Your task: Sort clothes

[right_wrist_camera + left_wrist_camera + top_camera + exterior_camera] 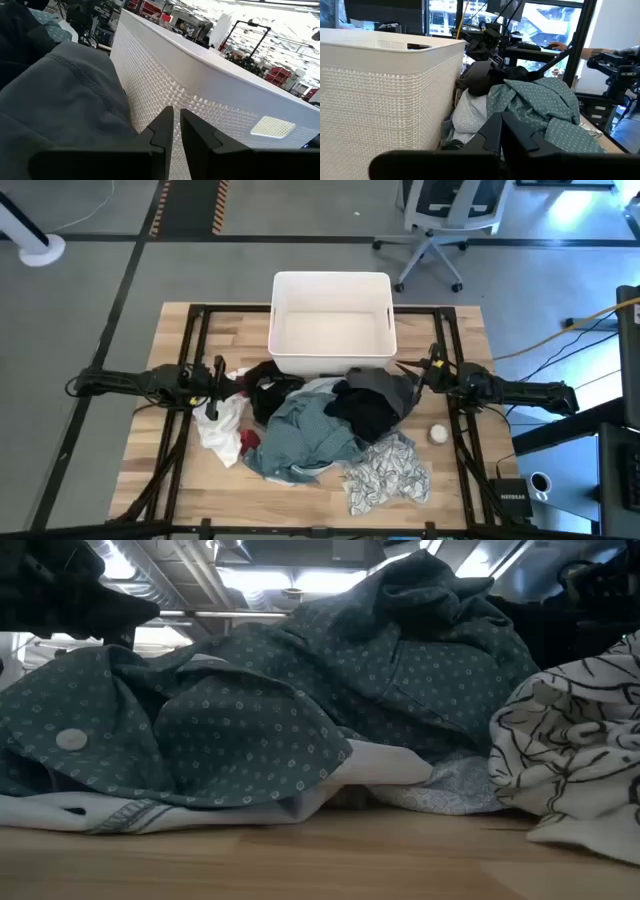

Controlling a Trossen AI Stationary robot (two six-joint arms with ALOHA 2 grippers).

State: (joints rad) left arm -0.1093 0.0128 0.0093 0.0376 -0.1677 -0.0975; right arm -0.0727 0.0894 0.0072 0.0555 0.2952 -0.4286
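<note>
I count one heap of clothes (pixel 320 425) at the table's centre, made of roughly six pieces: a blue-grey dotted shirt (pixel 300 438) in the middle, a black garment (pixel 365 410) at its 2 o'clock, a grey piece (pixel 385 388) beyond that, a white garment (pixel 220 425) at 9 o'clock with a small red one (pixel 250 442) beside it, and a black-on-white patterned cloth (pixel 385 470) at 4 o'clock. How the layers overlap underneath I cannot make out, and the low view is filled mostly by the shirt and patterned cloth, with white cloth under the shirt. One white woven-textured tub (pixel 332 320) stands at 12 o'clock, touching the heap. One small white ball (pixel 438 434) lies at 3 o'clock. My left gripper (pixel 218 370) sits at the heap's 10 o'clock, fingers pressed together, holding nothing. My right gripper (pixel 425 368) sits at 2 o'clock by the tub's corner, fingers nearly together with a thin gap, nothing between them.
</note>
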